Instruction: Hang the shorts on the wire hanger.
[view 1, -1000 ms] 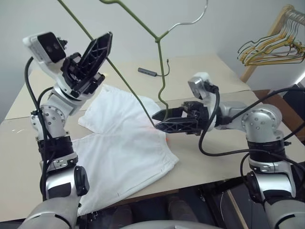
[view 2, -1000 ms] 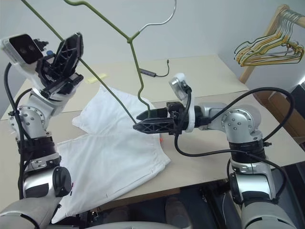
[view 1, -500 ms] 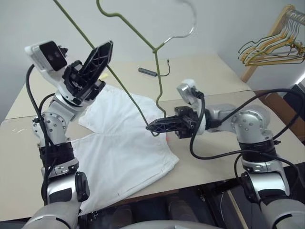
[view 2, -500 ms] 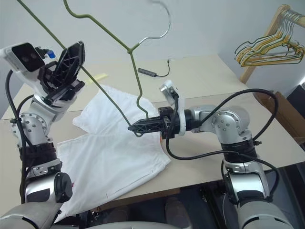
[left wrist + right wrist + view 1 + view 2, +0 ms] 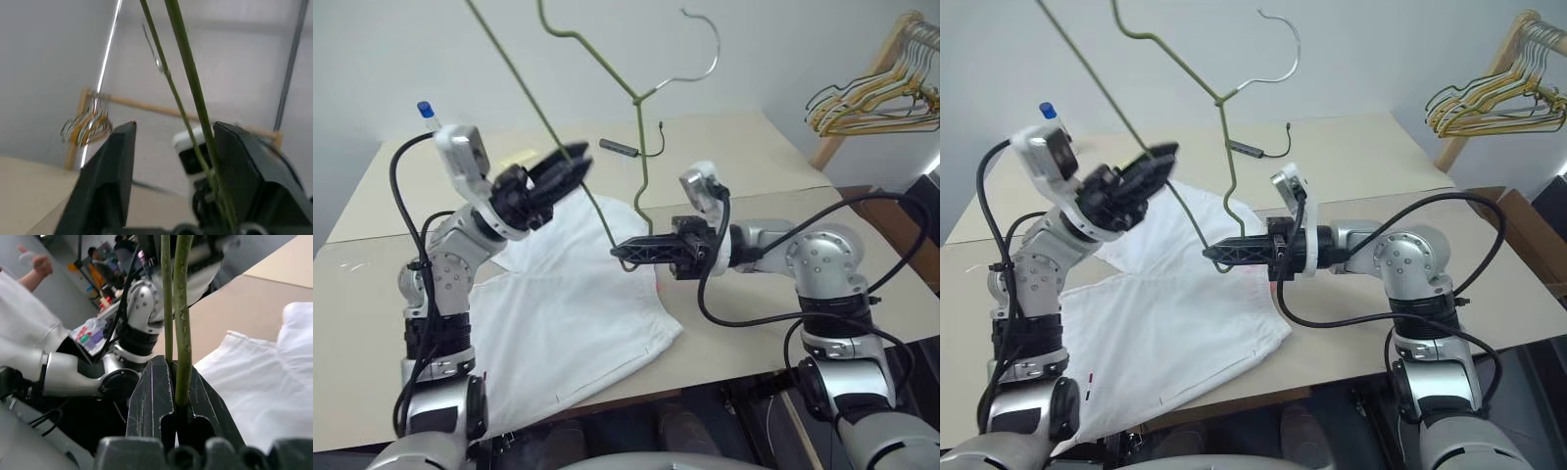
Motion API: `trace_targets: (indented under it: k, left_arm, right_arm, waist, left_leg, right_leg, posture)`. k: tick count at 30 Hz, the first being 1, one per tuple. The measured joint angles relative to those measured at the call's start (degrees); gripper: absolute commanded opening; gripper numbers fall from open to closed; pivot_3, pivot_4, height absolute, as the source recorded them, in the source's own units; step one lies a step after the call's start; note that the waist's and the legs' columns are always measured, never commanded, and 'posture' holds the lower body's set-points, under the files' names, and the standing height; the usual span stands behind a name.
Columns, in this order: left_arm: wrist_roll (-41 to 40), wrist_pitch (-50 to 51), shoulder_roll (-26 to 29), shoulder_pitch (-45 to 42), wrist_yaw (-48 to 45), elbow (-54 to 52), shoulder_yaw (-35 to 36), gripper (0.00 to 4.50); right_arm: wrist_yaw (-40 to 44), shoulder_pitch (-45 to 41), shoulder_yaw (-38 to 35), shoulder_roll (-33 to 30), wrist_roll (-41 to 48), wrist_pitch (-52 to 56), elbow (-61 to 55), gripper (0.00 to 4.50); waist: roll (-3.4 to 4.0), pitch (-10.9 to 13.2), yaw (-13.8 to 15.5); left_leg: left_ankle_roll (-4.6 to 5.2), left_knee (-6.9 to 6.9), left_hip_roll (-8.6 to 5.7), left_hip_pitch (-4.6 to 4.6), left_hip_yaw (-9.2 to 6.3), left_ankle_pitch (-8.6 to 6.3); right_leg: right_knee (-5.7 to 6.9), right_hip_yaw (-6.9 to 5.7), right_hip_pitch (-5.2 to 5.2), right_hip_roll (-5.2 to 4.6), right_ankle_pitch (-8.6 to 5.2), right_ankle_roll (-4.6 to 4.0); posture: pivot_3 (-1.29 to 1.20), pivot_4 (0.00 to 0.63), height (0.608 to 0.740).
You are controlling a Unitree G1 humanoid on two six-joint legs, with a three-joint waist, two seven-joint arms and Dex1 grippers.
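Right gripper [image 5: 625, 253] is clamped shut on the wire hanger [image 5: 640, 162] at its lower bend; the right wrist view shows two olive strands pinched between the closed fingers [image 5: 154, 396], the wire rising straight up out of the jaws. Left gripper [image 5: 576, 160] has its jaws parted around one long arm of the same hanger: in the left wrist view the wire runs up between the two fingers [image 5: 113, 166], lying close to one of them, and no squeeze on it is visible. So the right side alone appears to carry the hanger. The silvery hook [image 5: 703, 44] stands well above both grippers. The shorts [image 5: 570, 313] lie flat on the table [image 5: 744, 147] beneath both sets of jaws, untouched, with the waistband edge just below the right fingertips. The judged step is a hand-over or regrip of the hanger so that one arm is free for the cloth. To do it well, the right jaws should stay tight, since a thin wire pivots easily in a two-finger pinch. The left should either clear the wire fully without snagging it or close squarely across it. Then the hanger's end should be lowered towards the waist opening, not dragged across the fabric. The spare hangers [image 5: 867, 98] on the rack sit well apart and are not a concern.
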Motion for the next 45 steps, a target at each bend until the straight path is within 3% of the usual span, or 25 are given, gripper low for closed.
trace_targets:
  k: [2, 3, 8, 14, 19, 22, 25, 30, 45]
  left_arm:
    - [7.03, -2.07, 3.23, 2.56, -0.18, 0.02, -4.38, 4.35]
    - [9.15, -2.63, 3.88, 3.69, -0.03, 0.58, -5.44, 4.47]
    - [18.74, -8.88, 8.06, 8.77, -0.42, 1.79, -7.39, 4.47]
    - [21.51, -12.47, 14.03, 13.2, -5.92, -1.27, -7.49, 4.47]
    - [22.15, -14.19, 15.63, 14.93, -9.3, -4.38, -8.29, 4.47]
    - [21.92, -14.13, 15.63, 15.15, -9.81, -5.58, -8.38, 4.47]
    - [21.92, -13.71, 15.63, 15.3, -10.09, -6.92, -8.94, 4.47]
    - [21.84, -13.18, 16.11, 15.54, -10.77, -7.47, -9.45, 4.47]
    - [21.69, -10.95, 17.23, 16.04, -9.46, -9.03, -9.1, 4.47]
  right_arm:
    - [-2.42, 1.96, -2.5, 0.0, 0.92, 0.29, 0.02, 0.0]
    - [-2.95, 2.43, -3.48, -0.23, 1.22, 0.39, -0.17, 0.0]
    - [-6.91, 12.21, -9.68, -6.33, 2.52, 2.58, -2.02, 0.0]
    - [-7.07, 24.88, -13.48, -17.71, 3.18, 8.14, -2.72, 0.0]
    - [6.95, 32.33, -13.84, -29.83, 5.53, 13.23, 1.68, 0.0]
    - [15.94, 35.78, -8.73, -36.67, 3.26, 13.58, 5.11, 0.0]
    - [23.51, 37.93, -1.0, -39.63, -2.62, 9.44, 7.96, 0.0]
    - [29.76, 35.68, 6.6, -39.85, -10.17, 3.82, 13.16, 0.0]
    - [31.8, 26.57, 11.85, -32.39, -18.21, 1.55, 21.57, 0.0]
  waist:
    - [0.04, 0.01, 0.0]
    - [0.1, 0.05, -0.02]
    - [0.09, 0.05, 0.8]
    - [0.13, 0.07, 1.56]
    - [0.13, 0.08, 1.72]
    - [0.12, 0.08, 1.62]
    - [0.11, 0.08, 1.54]
    - [0.11, 0.08, 1.41]
    - [0.11, 0.09, 2.6]
  left_leg:
    - [0.0, 0.0, -0.01, 0.01, 0.01, 0.0]
    - [0.0, 0.0, 0.0, 0.01, 0.04, 0.0]
    - [0.01, 0.01, 0.01, -0.3, 0.01, 0.0]
    - [0.04, 0.01, 0.03, -0.32, 0.19, -0.02]
    - [0.05, 0.03, 0.06, -0.13, 0.31, -0.02]
    - [0.11, 0.03, 0.12, 0.21, 0.38, -0.06]
    - [0.11, 0.03, 0.14, 0.33, 0.47, -0.07]
    - [0.11, 0.03, 0.14, 0.39, 0.56, -0.07]
    - [0.13, 0.03, 0.13, 0.38, 0.57, -0.08]
  right_leg:
    - [0.0, 0.01, 0.01, 0.0, 0.0, 0.0]
    - [0.01, 0.04, 0.0, -0.01, 0.0, 0.0]
    - [-0.01, -0.03, -0.28, -0.02, 0.0, 0.0]
    - [0.01, 0.07, -0.35, -0.01, -0.02, 0.03]
    - [-0.03, 0.09, -0.05, 0.0, -0.26, 0.43]
    - [-0.08, 0.12, 0.22, 0.03, -0.29, 0.47]
    - [-0.09, 0.19, 0.28, 0.05, -0.32, 0.5]
    - [-0.08, 0.27, 0.27, 0.05, -0.32, 0.51]
    - [-0.05, 0.28, 0.25, 0.04, -0.32, 0.52]
  posture:
    - [-0.08, 0.0, 0.74]
    - [-0.08, 0.0, 0.74]
    - [-0.07, 0.0, 0.74]
    - [-0.08, 0.0, 0.74]
    - [-0.07, 0.0, 0.74]
    - [-0.07, 0.0, 0.74]
    - [-0.06, 0.0, 0.74]
    - [-0.06, 0.0, 0.74]
    - [-0.04, 0.0, 0.74]
